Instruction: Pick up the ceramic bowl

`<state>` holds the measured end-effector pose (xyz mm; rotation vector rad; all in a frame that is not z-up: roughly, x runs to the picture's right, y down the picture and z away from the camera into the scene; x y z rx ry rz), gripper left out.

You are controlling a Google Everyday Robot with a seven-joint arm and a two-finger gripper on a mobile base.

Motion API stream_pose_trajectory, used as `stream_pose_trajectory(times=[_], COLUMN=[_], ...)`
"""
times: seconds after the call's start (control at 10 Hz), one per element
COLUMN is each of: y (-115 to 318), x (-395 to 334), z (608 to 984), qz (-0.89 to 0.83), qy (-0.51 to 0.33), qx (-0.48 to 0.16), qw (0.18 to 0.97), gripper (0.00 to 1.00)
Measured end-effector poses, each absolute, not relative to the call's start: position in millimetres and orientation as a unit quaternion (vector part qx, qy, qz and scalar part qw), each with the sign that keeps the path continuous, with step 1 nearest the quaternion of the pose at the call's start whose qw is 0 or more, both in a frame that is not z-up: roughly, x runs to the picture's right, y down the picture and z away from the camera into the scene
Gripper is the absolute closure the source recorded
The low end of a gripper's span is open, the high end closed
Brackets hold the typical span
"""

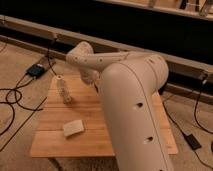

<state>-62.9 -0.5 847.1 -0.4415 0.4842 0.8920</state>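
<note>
We see a light wooden table (55, 142) of joined planks standing on a speckled, pale floor (15, 67). Black cables (12, 100) trail across the floor at both sides, and a small dark box (36, 70) lies left of the table. Behind runs a dark wall (150, 25) with pale rails. The pincer is partly hidden from us.

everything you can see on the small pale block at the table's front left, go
The pale block is small, flat and roughly rectangular with rounded corners, off-white and matte, like a sponge. It lies flat and slightly skewed on the wooden table, in front of the upright pale bottle and apart from it. Only the tabletop touches it. The gripper is partly hidden behind the arm.
</note>
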Motion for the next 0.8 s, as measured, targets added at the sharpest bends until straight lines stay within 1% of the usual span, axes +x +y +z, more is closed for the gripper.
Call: stream_pose_trajectory(times=[0.8], y=[-0.8], x=[-71.0], z=[836.0], qz=[0.432], qy=[0.234], qx=[-0.178], qw=[0.853], gripper=[1.0])
